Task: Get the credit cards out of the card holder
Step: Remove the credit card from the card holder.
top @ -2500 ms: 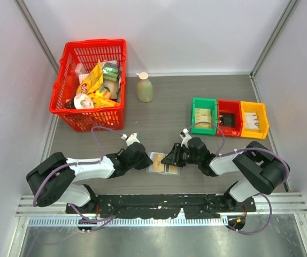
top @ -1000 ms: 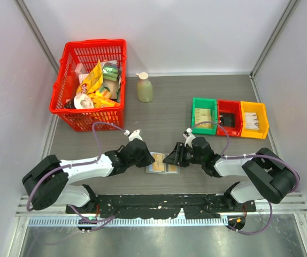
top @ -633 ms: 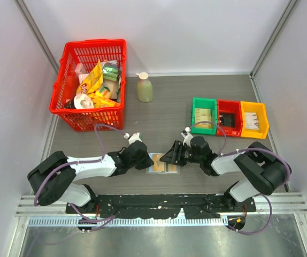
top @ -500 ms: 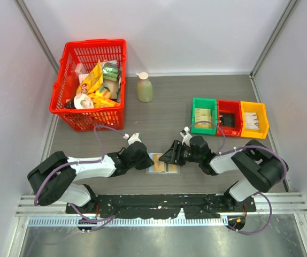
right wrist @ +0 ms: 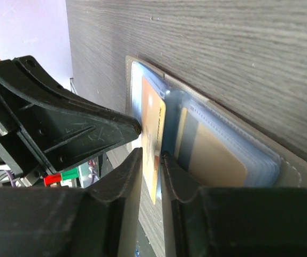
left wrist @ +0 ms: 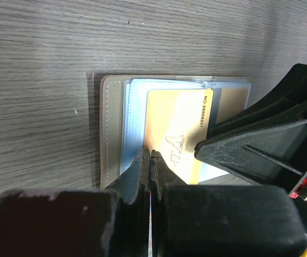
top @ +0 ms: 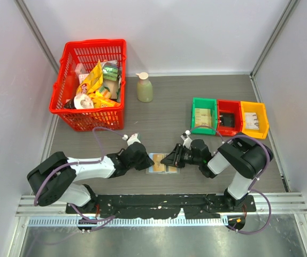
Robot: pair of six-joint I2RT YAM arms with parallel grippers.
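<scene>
Item: card holder, lying open & flat on counter, betw. the two arms. Left gripper: jaws fully closed, nothing betw. them, tips bearing down on holder's left panel at the card's edge, prob. to pin holder so it won't slide or lift w/ the pull. Credit card, yellow-orange: partly out of its pocket, over holder's middle. Right gripper: jaws nearly closed w/ card's edge betw. them, not yet pinched, placed to draw card off toward holder's right. Tan card sits in a right-side pocket. Surroundings, all well apart from holder: red basket far-left; bottle beyond; green bin, red bin, yellow bin far-right. Obstruction: none on pull path; grippers nearly meet over holder, so crowding is the likely risk.
</scene>
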